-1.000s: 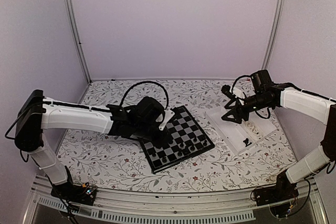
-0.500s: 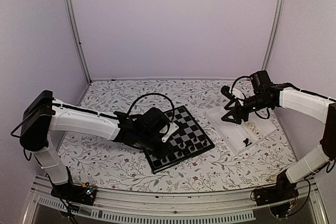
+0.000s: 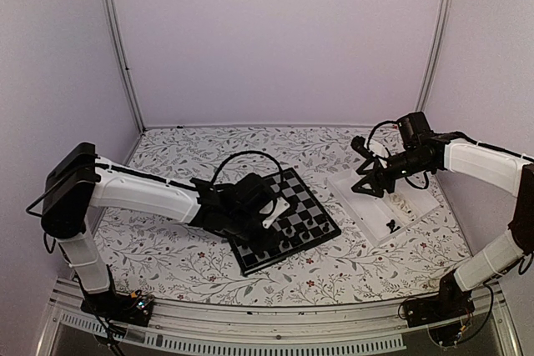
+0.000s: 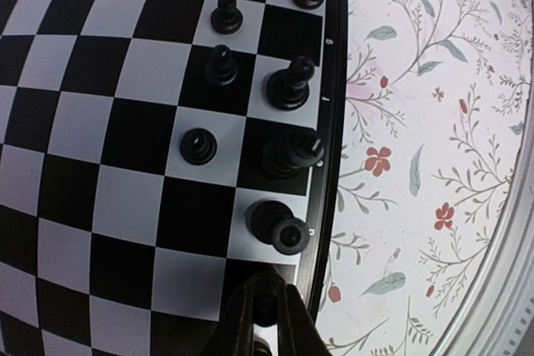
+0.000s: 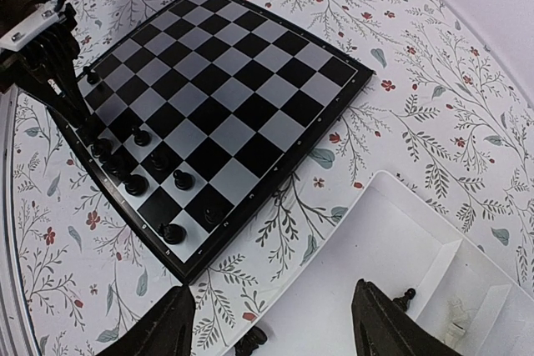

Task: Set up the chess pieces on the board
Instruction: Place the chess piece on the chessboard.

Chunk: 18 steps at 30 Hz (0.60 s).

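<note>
Tray first: white, on the right of the floral surface, just beside the board. By its dividers stands one small black figure, and a cream figure lies in the compartment next to it. A third dark figure shows at the bottom edge of the right wrist view, low in the big compartment. The right arm hangs over that tray, jaws spread wide and holding nothing.

Over to the board, set at an angle mid-surface. Black pieces stand in two rows along its near edge, each on its own square. The left arm reaches in there. Its jaws are pinched almost together on a black piece, low over the edge square by the border, just beside the last of the row.

From above, the left wrist lies across the board's left corner and hides the squares under it. A black cable loops up over the far side.
</note>
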Available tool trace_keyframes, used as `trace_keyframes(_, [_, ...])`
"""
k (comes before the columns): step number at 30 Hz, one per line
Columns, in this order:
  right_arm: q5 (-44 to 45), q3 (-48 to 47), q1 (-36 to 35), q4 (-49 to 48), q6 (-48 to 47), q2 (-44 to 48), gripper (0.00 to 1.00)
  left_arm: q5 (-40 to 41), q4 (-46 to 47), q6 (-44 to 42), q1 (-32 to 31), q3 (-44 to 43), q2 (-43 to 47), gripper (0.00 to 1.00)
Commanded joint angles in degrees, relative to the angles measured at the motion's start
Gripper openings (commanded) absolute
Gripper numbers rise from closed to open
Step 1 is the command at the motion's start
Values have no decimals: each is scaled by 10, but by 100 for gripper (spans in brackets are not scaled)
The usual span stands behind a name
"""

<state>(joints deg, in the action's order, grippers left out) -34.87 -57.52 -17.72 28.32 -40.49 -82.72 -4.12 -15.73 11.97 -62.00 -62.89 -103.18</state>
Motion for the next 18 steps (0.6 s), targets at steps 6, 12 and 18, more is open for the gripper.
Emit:
trace_keyframes(6, [-7,0,-3,4,1,-5,68,5,-14,-9,-9,-16,-12,9])
trace_keyframes(12, [-8,-1,-2,6,0,-4,68,6,-18,-3,-12,-13,-11,10])
trace_keyframes(18, [-12,-4,-2,7,1,-3,68,16,-24,-4,-13,-16,-10,20])
